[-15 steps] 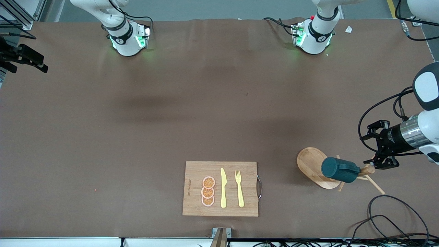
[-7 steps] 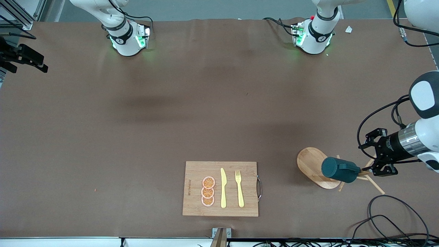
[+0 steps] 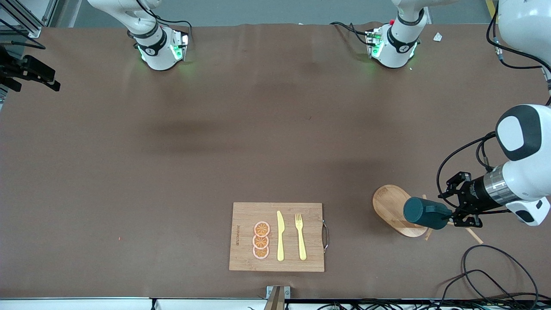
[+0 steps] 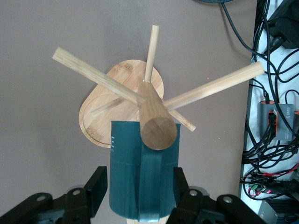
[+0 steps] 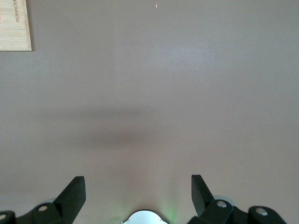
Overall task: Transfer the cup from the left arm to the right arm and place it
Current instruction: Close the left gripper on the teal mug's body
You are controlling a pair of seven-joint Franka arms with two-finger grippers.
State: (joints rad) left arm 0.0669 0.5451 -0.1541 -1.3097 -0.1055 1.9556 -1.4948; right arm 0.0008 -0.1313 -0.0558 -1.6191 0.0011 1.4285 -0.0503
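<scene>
The dark teal cup point(image 3: 424, 212) hangs on its side on a peg of the wooden peg rack point(image 3: 389, 206), toward the left arm's end of the table. My left gripper point(image 3: 450, 211) straddles the cup's open end. In the left wrist view the cup point(image 4: 142, 177) fills the space between the fingers point(image 4: 97, 186), handle facing the camera; one finger lies against its wall, while a thin gap shows at the other, so my left gripper point(image 4: 139, 186) is open. The right gripper point(image 5: 138, 191) waits open and empty over bare table, at the left edge of the front view.
A wooden cutting board point(image 3: 245, 215) near the front edge carries orange slices point(image 3: 261, 240), a yellow knife point(image 3: 280, 237) and a fork point(image 3: 300, 237). Black cables point(image 3: 486, 275) loop beside the rack. The black right gripper juts in at the right arm's end.
The left gripper has moved in along the peg onto the cup's open end, and its fingers have narrowed around the cup. The cup and the right arm have not moved.
</scene>
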